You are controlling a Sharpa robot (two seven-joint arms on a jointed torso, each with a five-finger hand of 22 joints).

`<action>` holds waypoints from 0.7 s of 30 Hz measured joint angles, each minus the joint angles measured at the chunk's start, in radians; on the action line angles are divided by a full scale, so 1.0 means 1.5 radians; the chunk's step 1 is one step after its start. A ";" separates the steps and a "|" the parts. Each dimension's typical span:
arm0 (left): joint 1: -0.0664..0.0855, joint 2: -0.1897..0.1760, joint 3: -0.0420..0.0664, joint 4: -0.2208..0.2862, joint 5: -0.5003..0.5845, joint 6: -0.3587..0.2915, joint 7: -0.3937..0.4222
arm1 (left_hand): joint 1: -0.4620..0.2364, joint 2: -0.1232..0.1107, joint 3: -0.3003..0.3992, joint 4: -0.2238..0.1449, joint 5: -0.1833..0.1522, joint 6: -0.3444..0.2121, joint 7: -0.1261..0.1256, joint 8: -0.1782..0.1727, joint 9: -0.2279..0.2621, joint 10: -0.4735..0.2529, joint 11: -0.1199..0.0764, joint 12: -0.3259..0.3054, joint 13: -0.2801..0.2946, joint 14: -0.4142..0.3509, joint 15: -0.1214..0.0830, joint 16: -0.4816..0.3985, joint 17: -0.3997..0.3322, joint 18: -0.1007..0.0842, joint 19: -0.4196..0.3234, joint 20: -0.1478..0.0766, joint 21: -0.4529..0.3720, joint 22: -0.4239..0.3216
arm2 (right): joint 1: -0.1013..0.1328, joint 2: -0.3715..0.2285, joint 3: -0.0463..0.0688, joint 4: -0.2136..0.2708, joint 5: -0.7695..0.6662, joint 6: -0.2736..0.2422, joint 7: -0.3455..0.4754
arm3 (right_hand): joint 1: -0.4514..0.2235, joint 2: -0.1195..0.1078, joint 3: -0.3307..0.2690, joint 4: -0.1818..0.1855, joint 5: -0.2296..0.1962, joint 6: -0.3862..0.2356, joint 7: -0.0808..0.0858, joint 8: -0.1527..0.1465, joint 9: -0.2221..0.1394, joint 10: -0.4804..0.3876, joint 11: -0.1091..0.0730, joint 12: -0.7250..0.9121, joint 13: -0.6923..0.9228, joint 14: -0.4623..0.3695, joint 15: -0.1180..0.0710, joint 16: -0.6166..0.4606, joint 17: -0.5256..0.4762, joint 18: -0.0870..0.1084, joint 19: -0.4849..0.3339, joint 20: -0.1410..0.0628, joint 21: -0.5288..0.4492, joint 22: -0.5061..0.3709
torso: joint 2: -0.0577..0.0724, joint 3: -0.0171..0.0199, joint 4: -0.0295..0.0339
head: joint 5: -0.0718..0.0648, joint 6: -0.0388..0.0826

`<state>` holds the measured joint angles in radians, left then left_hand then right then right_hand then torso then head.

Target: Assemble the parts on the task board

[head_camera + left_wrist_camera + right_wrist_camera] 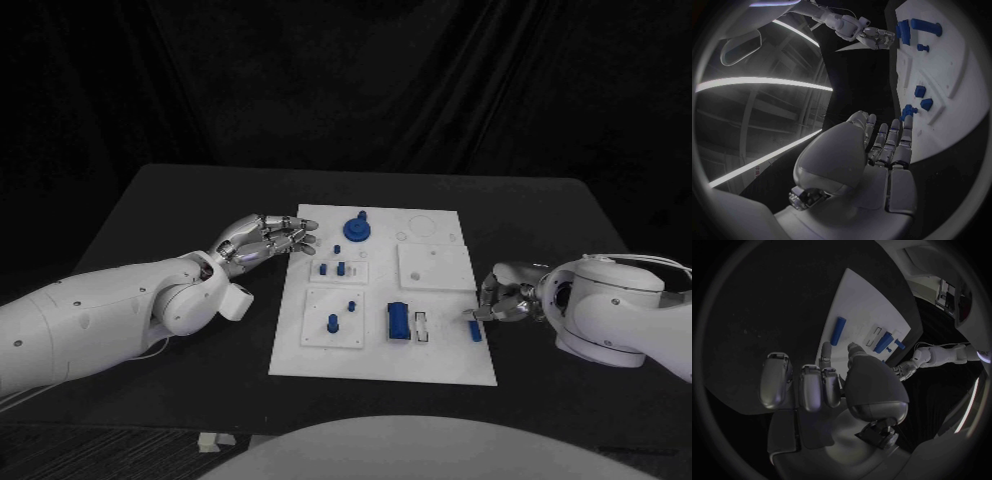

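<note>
A black bench (173,210) before a dark curtain carried the white task board (433,350) at its centre; no legible writing appeared on it. Blue parts (394,322) stood on the board's raised panels. The left hand (267,240), at the board's 10 o'clock edge, was released with fingers loosely curled, grasping nothing. The right hand (505,295), at 3 o'clock, lay beside a blue bar (475,331); whether it grasped the bar could not be told.

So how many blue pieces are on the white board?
8: a knob at the far edge, one by the left hand, two pegs mid-left, two near-left, a block, a bar by the right hand. More may hide.
</note>
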<state>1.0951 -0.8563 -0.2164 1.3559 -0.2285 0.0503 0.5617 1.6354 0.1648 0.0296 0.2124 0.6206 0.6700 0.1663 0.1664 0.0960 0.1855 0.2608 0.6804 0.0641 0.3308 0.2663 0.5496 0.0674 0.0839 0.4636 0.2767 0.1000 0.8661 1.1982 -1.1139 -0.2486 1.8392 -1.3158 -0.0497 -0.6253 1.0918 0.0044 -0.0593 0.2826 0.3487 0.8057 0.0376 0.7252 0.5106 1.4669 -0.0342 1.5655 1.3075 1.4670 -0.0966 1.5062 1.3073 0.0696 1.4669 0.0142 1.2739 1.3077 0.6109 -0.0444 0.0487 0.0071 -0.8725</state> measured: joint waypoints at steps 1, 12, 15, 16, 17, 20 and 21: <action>0.000 0.000 0.000 0.000 0.000 0.000 0.000 | 0.000 0.000 0.001 -0.001 0.000 0.000 0.000 0.000 0.000 0.000 0.000 0.000 0.000 0.000 0.000 0.000 0.000 0.000 0.000 0.000 0.000 0.000 | -0.002 0.001 0.000 -0.001 0.000 0.000 0.000 | 0.001 0.002 0.000 0.000 0.004 0.000 0.000 -0.004 0.001 0.000 0.000 0.000 0.000 0.000 0.000 0.000 0.000 0.000 0.000 0.000 0.000 0.000 | 0.000 0.0000 0.0000 | 0.000 0.000; 0.000 0.001 0.000 -0.001 0.000 0.001 0.000 | 0.000 0.000 0.002 -0.002 0.000 0.000 0.000 0.000 0.000 0.000 0.000 0.000 0.000 0.000 0.000 0.000 0.000 0.000 0.000 0.000 0.000 0.000 | -0.022 0.021 0.001 -0.018 -0.001 0.000 0.001 | 0.044 -0.001 0.026 -0.013 0.132 0.006 0.006 -0.066 0.015 -0.002 0.002 0.000 0.000 -0.002 0.002 -0.003 0.000 0.000 0.000 0.000 -0.009 0.000 | 0.001 0.0004 0.0000 | -0.001 0.000; 0.000 0.001 0.000 -0.001 0.000 0.001 -0.001 | 0.000 0.000 0.002 -0.002 0.000 0.000 0.000 0.000 0.000 0.000 0.000 0.000 0.000 0.000 0.000 0.000 0.000 0.000 0.000 0.000 0.000 0.000 | -0.024 0.024 0.003 -0.021 -0.002 0.000 0.002 | 0.057 -0.008 0.044 -0.016 0.198 0.012 0.007 -0.082 0.015 0.000 0.005 0.000 0.000 -0.002 0.003 -0.005 0.000 0.000 -0.003 0.003 -0.010 0.000 | 0.001 0.0006 0.0000 | 0.001 0.000; 0.000 0.001 0.000 -0.001 0.000 0.001 -0.001 | 0.000 0.000 0.002 -0.002 0.000 0.000 0.000 0.000 -0.001 0.000 0.000 0.000 0.000 0.000 0.000 0.000 0.000 0.000 0.000 0.000 0.000 0.000 | -0.025 0.025 0.004 -0.022 -0.003 0.000 0.002 | 0.059 -0.010 0.051 -0.016 0.224 0.013 0.007 -0.084 0.015 0.000 0.005 0.000 0.000 0.000 0.005 -0.006 0.000 0.000 -0.003 0.003 -0.012 0.000 | 0.001 0.0006 0.0000 | 0.001 0.000; 0.000 0.001 0.000 -0.001 0.000 0.001 -0.001 | 0.000 0.000 0.002 -0.002 0.000 0.000 0.000 0.000 -0.001 0.000 0.000 0.000 0.000 0.000 0.000 0.000 0.000 0.000 0.000 0.000 0.000 0.000 | -0.026 0.026 0.004 -0.023 -0.003 0.000 0.003 | 0.061 -0.012 0.057 -0.014 0.241 0.014 0.007 -0.084 0.016 0.000 0.005 0.000 0.000 0.000 0.005 -0.006 0.000 0.000 -0.003 0.003 -0.013 0.000 | 0.001 0.0006 0.0000 | 0.001 0.000; 0.000 0.001 0.000 -0.001 0.000 0.001 -0.001 | 0.000 0.000 0.002 -0.002 0.000 0.000 0.000 0.000 -0.001 0.000 0.000 0.000 0.000 0.000 0.000 0.000 0.000 0.000 0.000 0.000 0.000 0.000 | -0.029 0.028 0.006 -0.025 -0.005 -0.001 0.005 | 0.064 -0.016 0.076 -0.013 0.288 0.018 0.011 -0.084 0.026 -0.002 0.006 0.000 0.000 0.000 0.005 -0.006 0.000 0.000 -0.005 0.005 -0.016 0.000 | 0.001 0.0006 -0.0002 | 0.002 0.000; 0.000 0.001 0.000 -0.001 0.000 0.001 -0.001 | 0.000 0.000 0.002 -0.002 0.000 0.000 0.000 0.000 -0.001 0.000 0.000 0.000 0.000 0.000 0.000 0.000 0.000 0.000 0.000 0.000 0.000 0.000 | -0.029 0.029 0.006 -0.025 -0.006 -0.001 0.005 | 0.067 -0.019 0.083 -0.012 0.301 0.019 0.012 -0.086 0.050 -0.001 0.009 0.000 0.000 0.000 0.005 -0.006 0.000 0.000 -0.005 0.005 -0.016 0.000 | 0.001 0.0006 -0.0003 | 0.002 0.000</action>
<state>1.0949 -0.8545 -0.2165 1.3546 -0.2285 0.0524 0.5605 1.6355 0.1648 0.0324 0.2096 0.6206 0.6700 0.1663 0.1664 0.0951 0.1855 0.2608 0.6804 0.0640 0.3308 0.2662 0.5496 0.0673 0.0839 0.4636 0.2767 0.1000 0.8661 1.1540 -1.0710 -0.2396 1.8020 -1.3244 -0.0515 -0.6177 1.1925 -0.0240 0.0646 0.2644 0.8007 0.8344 0.0556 0.5957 0.5854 1.4654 -0.0206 1.5655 1.3074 1.4669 -0.0892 1.4976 1.3073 0.0697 1.4595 0.0217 1.2493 1.3075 0.6123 -0.0435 0.0482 0.0101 -0.8725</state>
